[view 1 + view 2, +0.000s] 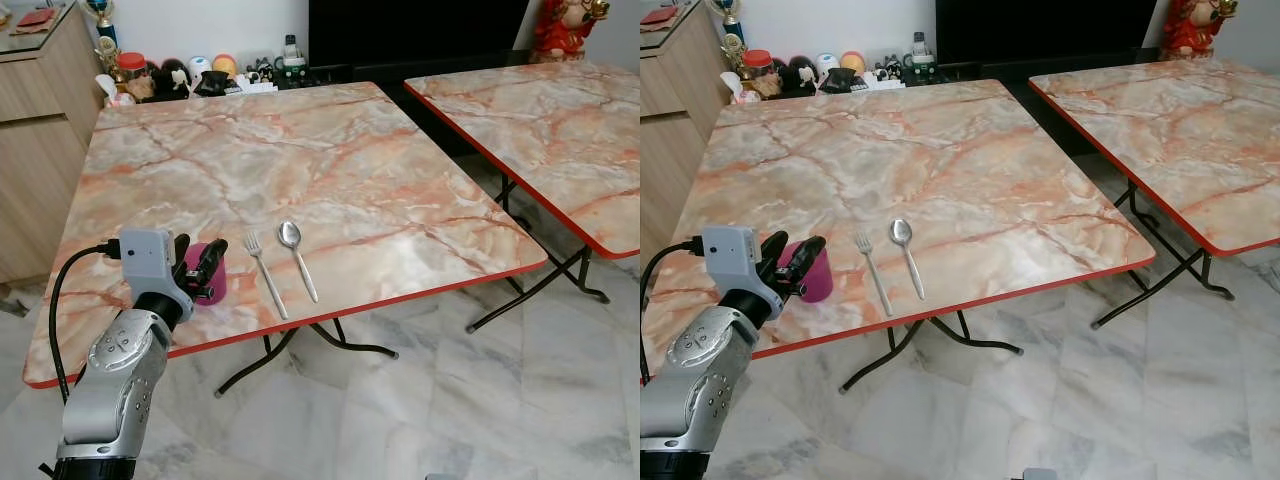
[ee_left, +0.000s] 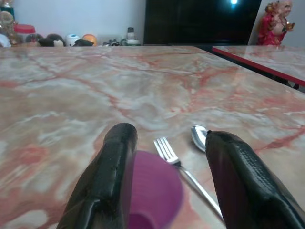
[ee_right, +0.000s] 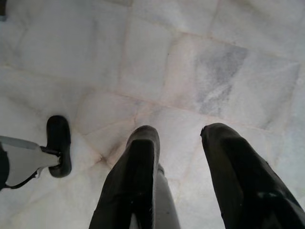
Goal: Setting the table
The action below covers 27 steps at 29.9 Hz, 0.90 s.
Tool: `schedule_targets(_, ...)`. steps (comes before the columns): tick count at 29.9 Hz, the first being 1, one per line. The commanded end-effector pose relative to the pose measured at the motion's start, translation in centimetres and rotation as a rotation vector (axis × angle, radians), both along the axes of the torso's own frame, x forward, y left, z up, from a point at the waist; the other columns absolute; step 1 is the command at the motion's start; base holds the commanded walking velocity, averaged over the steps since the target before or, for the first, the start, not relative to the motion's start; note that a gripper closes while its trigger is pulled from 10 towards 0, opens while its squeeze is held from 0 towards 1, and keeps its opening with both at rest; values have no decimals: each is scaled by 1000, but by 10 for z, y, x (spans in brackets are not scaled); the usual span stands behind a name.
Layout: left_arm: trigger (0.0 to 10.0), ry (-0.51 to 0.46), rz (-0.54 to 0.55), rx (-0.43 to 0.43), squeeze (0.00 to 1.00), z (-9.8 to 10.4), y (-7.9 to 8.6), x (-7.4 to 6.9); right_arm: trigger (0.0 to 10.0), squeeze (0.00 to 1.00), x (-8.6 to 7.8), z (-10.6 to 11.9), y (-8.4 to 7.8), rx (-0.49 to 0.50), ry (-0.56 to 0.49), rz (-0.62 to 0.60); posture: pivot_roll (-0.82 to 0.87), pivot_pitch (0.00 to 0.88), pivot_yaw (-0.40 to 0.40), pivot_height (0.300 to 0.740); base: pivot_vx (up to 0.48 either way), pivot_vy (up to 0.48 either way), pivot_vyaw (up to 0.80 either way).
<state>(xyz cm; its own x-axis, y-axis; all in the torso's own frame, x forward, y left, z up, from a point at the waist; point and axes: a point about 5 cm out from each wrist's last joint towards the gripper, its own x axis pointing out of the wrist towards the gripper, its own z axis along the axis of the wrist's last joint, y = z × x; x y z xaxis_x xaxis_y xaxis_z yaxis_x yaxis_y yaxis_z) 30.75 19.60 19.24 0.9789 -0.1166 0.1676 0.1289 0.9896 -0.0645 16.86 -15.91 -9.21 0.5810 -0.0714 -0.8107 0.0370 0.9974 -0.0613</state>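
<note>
A magenta cup (image 1: 210, 285) stands near the front left corner of the marble-patterned table (image 1: 300, 150). My left gripper (image 1: 200, 248) is open with its fingers above the cup. In the left wrist view the cup (image 2: 152, 191) shows low between the fingers. A fork (image 1: 265, 272) and a spoon (image 1: 296, 255) lie side by side just right of the cup, handles toward the front edge. My right gripper (image 3: 176, 131) hangs open over the floor, holding nothing.
A second marble table (image 1: 540, 120) stands to the right across a gap of tiled floor. A wooden cabinet (image 1: 35, 150) is at the left. Jars and small ornaments (image 1: 190, 78) line the back edge. Black folding legs (image 1: 340, 345) show beneath the table.
</note>
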Motion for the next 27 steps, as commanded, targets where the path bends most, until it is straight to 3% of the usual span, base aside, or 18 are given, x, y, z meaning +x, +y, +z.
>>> schedule_targets(1,10000,-22,5,-3,0,4,3,-1,10000,0,-5,-2,3,9,13,-6,129,104,-3,740,0,480,0)
schedule_targets(27,10000,-76,-47,33,0,13,-4,-4,10000,0,-4,-2,3,8,11,-7,135,114,-7,740,0,18,0)
